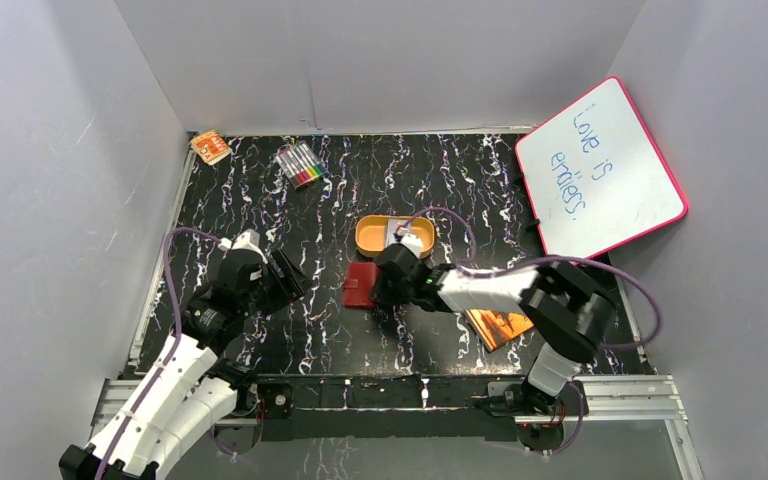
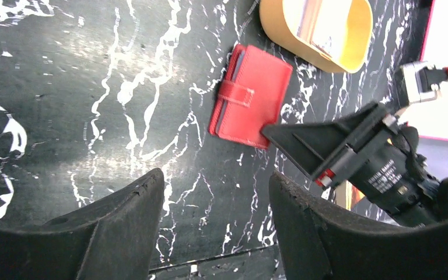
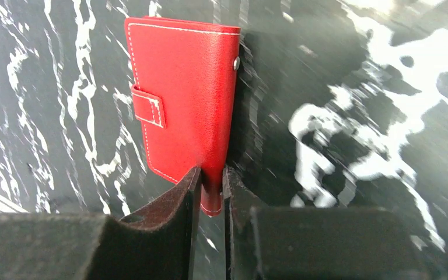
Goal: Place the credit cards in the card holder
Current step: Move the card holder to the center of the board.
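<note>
The card holder (image 1: 360,285) (image 2: 251,96) (image 3: 181,99) is a red folding wallet, closed by its tab, flat on the black marbled table. My right gripper (image 1: 381,290) (image 3: 212,175) is shut on the wallet's near corner by the spine, with the red edge pinched between both fingers. My left gripper (image 1: 285,280) (image 2: 216,175) hangs open to the wallet's left, nothing between its fingers. Pale flat pieces that look like the credit cards (image 1: 397,231) (image 2: 326,23) lie inside the orange oval tin (image 1: 372,240) (image 2: 280,35) just behind the wallet.
An orange booklet (image 1: 500,325) lies under the right arm. A pink-framed whiteboard (image 1: 600,170) leans at the right wall. A pack of markers (image 1: 301,165) and a small orange box (image 1: 210,147) sit at the back left.
</note>
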